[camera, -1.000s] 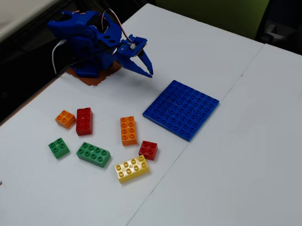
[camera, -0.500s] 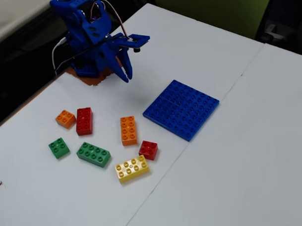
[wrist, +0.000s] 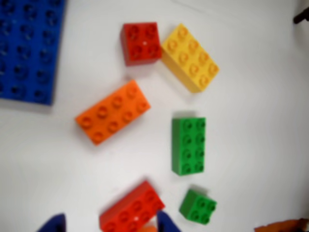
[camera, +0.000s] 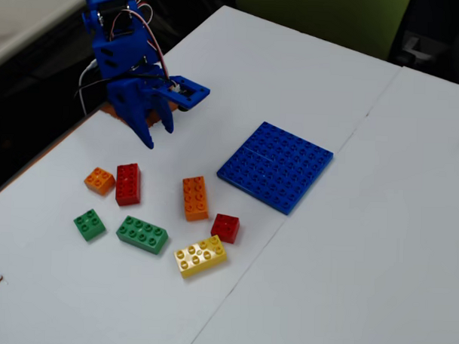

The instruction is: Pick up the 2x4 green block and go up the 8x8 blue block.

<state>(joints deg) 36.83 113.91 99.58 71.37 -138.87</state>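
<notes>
The green eight-stud plastic brick [camera: 142,235] lies on the white table [camera: 347,259], between a small green brick [camera: 90,224] and a yellow brick [camera: 201,255]. The blue arm's jaws hang released and empty above a long red brick [camera: 128,184].

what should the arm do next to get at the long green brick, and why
Probably swing forward and down toward the 2x4 green block. The gripper hangs above the table near the red brick, short of the green one, holding nothing. The block lies flat and apart from its neighbours.
</notes>
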